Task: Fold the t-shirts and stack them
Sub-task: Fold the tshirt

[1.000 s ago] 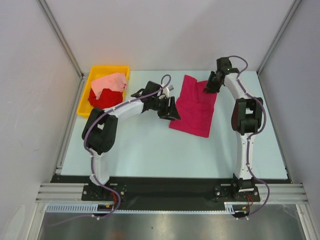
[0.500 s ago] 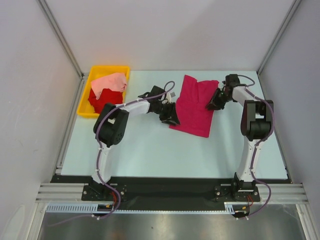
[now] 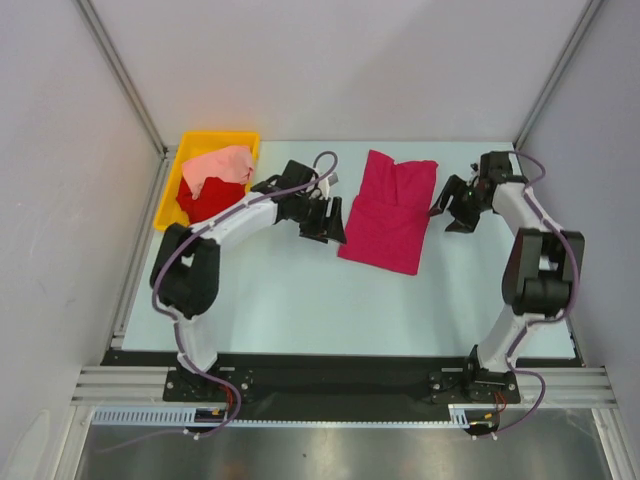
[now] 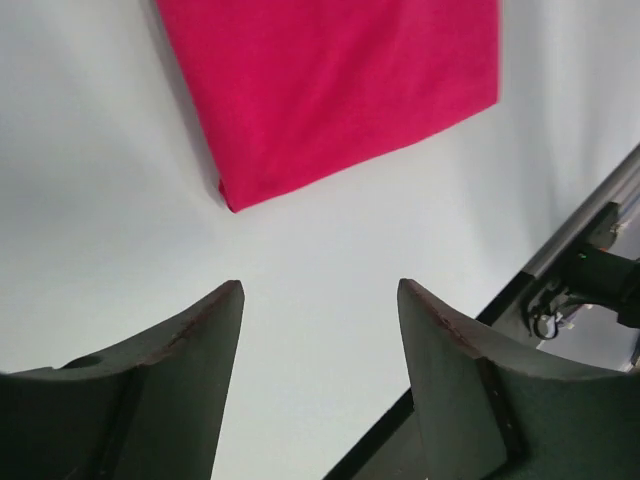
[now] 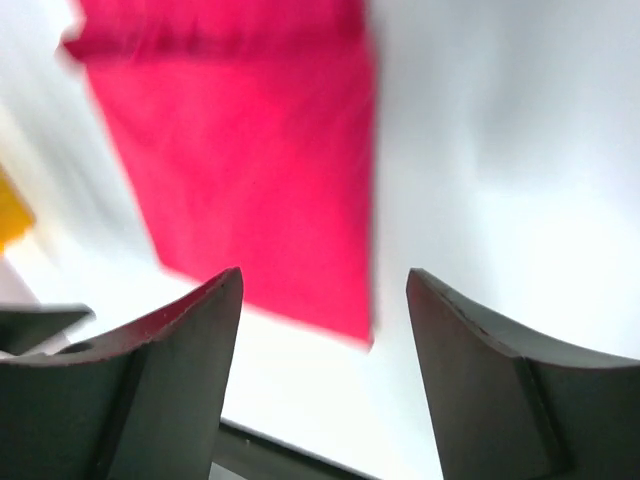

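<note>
Top view: magenta tee (image 3: pixel 390 210) is laid folded flat at the table's (image 3: pixel 300 300) mid-back. The left gripper (image 3: pixel 330 222) and right gripper (image 3: pixel 455 205) are moving just beside its side edges. Red tee (image 3: pixel 200 202) and pink tee (image 3: pixel 222 165) are piled in the yellow bin (image 3: pixel 220 136), back-left corner.
Left wrist: jaws spread, nothing held btwn them.
Right wrist: blurry, but jaws also spread, nothing held.

A folded magenta-crimson shirt (image 3: pixel 388 210) lies flat on the pale counter (image 3: pixel 300 290). The left claw (image 3: pixel 328 222) moves just beside its left edge, the right claw (image 3: pixel 452 208) near its right. A yellow bin (image 3: pixel 215 139) holds a salmon-pink shirt (image 3: pixel 220 165) atop a red shirt (image 3: pixel 200 200).
</note>
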{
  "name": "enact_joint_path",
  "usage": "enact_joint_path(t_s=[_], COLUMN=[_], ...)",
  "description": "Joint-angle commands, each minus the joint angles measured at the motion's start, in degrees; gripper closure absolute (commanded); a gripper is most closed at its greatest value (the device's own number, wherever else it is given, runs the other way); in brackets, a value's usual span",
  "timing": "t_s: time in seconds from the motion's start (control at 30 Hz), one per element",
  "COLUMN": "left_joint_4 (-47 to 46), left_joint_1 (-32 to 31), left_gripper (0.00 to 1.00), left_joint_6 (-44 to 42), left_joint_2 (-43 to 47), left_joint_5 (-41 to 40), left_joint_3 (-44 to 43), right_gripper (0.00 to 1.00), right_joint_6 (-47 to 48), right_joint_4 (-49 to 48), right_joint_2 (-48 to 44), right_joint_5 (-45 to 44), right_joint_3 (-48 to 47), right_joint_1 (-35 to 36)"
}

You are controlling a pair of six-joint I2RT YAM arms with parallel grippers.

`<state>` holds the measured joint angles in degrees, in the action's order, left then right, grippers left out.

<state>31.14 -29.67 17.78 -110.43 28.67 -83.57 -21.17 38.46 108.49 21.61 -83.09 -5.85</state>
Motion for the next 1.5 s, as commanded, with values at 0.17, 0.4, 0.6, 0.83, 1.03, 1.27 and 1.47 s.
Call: enact_joint_path(t_s=[0.17, 0.4, 0.6, 0.83, 1.03, 1.27, 1.47], left_joint_4=[-5.72, -8.90, -9.87, -8.99, -7.93, -8.37, -8.37], left_joint_1=[2.69, 2.95, 2.87, 2.43, 1.99, 1.99, 2.07], left_gripper=[0.44, 0.45, 0.50, 0.53, 0.52, 0.57, 0.68], left_joint_6=[12.95, 24.14, 29.06, 33.54, 35.39, 36.01, 35.48], left_joint_2=[-1.27, -5.57, -8.13, -10.68, -13.14, -13.93, -15.25], left_joint_5=[1.22, -1.42, -2.74, -3.09, -3.61, -3.88, -3.35], left_joint_3=[5.34, 5.53, 5.52, 5.61, 4.29, 5.26, 4.73], right_gripper=[0.28, 0.37, 0.39, 0.39, 0.39, 0.37, 0.38], right_joint_6=[-11.42, -24.79, -25.06, -24.97, -25.94, -29.53, -31.39], right_joint_4=[-9.54, -26.91, -27.39, -26.77, -27.03, -31.15, -34.94], right_joint_2=[-19.36, -22.70, -23.85, -24.11, -23.59, -21.65, -17.97], right_joint_5=[10.56, 14.60, 13.38, 11.71, 10.12, 8.28, 7.75], right_joint_3=[29.10, 43.09, 44.59, 44.77, 45.38, 47.75, 48.46], right_joint_1=[0.75, 0.92, 1.72, 2.42, 3.65, 5.05, 5.41])
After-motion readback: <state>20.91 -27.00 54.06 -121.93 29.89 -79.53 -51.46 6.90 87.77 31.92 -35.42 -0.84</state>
